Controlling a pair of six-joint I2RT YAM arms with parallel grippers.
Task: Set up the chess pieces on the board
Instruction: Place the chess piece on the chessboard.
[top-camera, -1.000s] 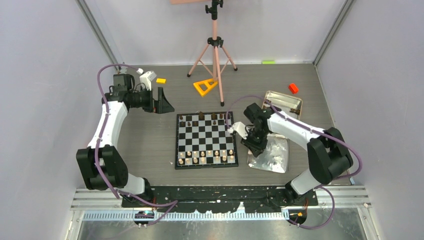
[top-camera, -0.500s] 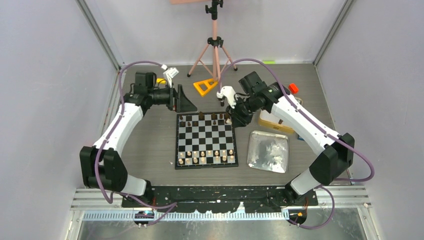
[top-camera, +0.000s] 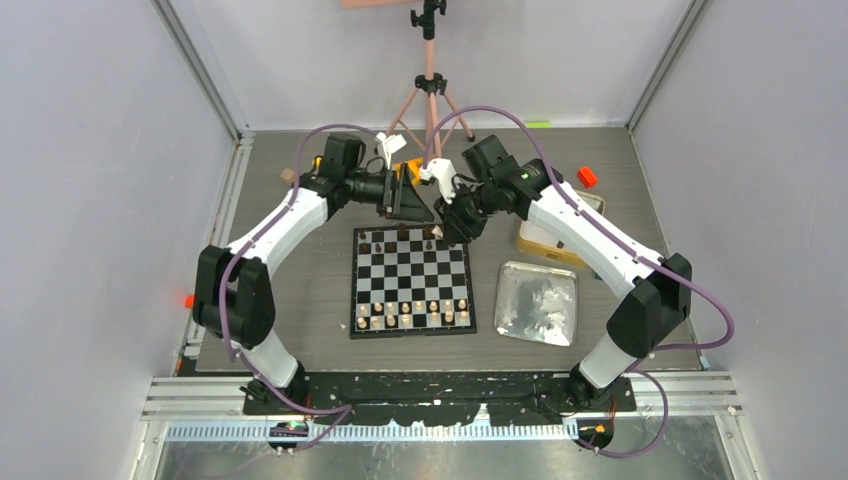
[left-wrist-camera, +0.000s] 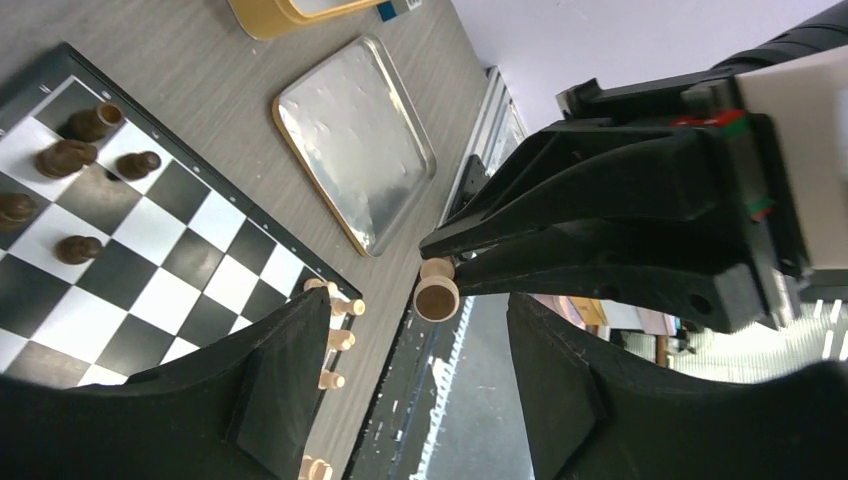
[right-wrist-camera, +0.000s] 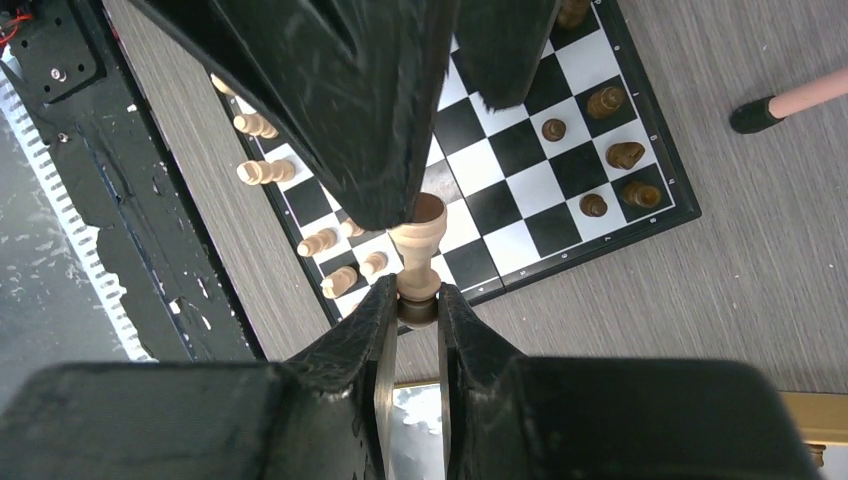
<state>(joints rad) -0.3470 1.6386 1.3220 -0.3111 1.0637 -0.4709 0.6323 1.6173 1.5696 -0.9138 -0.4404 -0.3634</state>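
My right gripper (right-wrist-camera: 418, 300) is shut on the head of a light tan chess piece (right-wrist-camera: 420, 240), holding it in the air above the far edge of the board (top-camera: 412, 280). My left gripper (left-wrist-camera: 418, 300) faces it, open. The held piece (left-wrist-camera: 437, 292) sits in the gap between the left fingers (left-wrist-camera: 270, 390), apart from both. In the top view the two grippers meet, left (top-camera: 415, 205) and right (top-camera: 447, 222). Dark chess pieces (top-camera: 400, 235) line the board's far row. Light chess pieces (top-camera: 410, 315) fill the near rows.
A shiny silver tray (top-camera: 540, 302) lies right of the board, with a gold-rimmed tin (top-camera: 550, 245) behind it. A pink tripod (top-camera: 430, 100) stands at the back, just beyond the grippers. An orange block (top-camera: 587, 177) sits at the far right.
Both arms have swung inward to meet over the board's far edge. The right carried its piece there from above the silver tray. The left jaws have narrowed around the piece.
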